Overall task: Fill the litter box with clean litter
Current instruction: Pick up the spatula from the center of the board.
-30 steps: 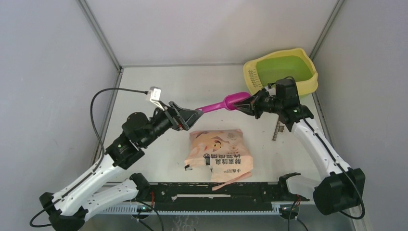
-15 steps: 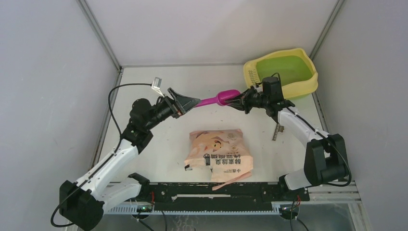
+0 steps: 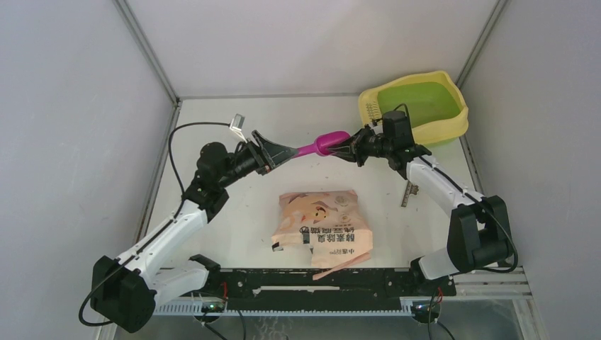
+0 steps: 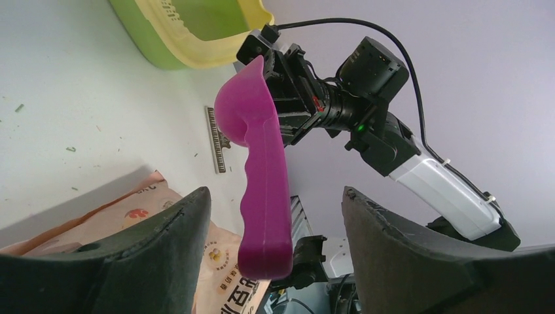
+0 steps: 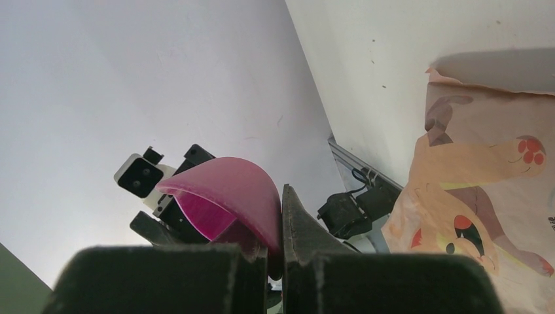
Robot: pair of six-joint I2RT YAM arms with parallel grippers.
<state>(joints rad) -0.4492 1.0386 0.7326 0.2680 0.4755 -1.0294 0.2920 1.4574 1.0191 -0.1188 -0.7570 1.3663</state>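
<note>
Litter box (image 3: pixel 462 113): far right corner of the table (image 3: pixel 212 120), mouth upward; the lime basin shows no granules.
Box axis: the long side runs roughly left to right in the top view, with the slotted grille end facing the table's middle.
Litter (image 4: pixel 69 149): only stray specks on the table (the bulk presumably sits inside the bag (image 3: pixel 322 227)).
Handling: judged loose, light and free-flowing; it cannot be pinched, so it must ride in the bowl of the scoop (image 3: pixel 320 146), kept level.
Left gripper (image 4: pixel 275 196): fingers spread wide, clear of the handle.
Right gripper (image 3: pixel 345 150): clamped on the bowl's rim, scoop aloft, handle pointing left.
</note>
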